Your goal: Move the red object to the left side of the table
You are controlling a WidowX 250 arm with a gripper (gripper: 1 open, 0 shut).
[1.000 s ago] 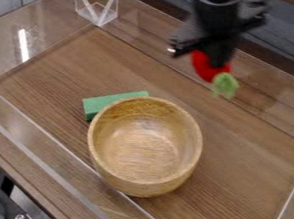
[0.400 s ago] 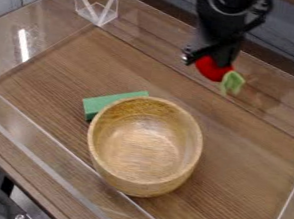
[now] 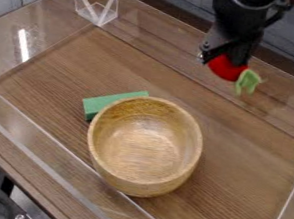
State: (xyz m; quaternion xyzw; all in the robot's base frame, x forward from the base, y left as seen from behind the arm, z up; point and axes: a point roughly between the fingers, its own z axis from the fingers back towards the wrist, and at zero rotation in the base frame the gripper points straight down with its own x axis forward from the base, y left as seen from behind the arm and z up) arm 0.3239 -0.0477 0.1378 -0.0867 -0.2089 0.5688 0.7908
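Note:
The red object (image 3: 225, 66) is a small bright-red toy fruit with a light-green leafy stem (image 3: 249, 83). It hangs above the back right part of the table (image 3: 253, 145), off the wood. My black gripper (image 3: 228, 55) comes down from the top of the camera view and is shut on the red object's upper part. The fingertips are partly hidden behind the fruit.
A wooden bowl (image 3: 145, 145) stands at the front centre, with a flat green piece (image 3: 111, 102) tucked against its back left side. Low clear acrylic walls (image 3: 38, 38) border the tabletop. A clear acrylic stand (image 3: 95, 7) sits at the back left corner.
My gripper has carried the red object to the right and slightly toward the back wall, and the fruit's green stem has swung with it.

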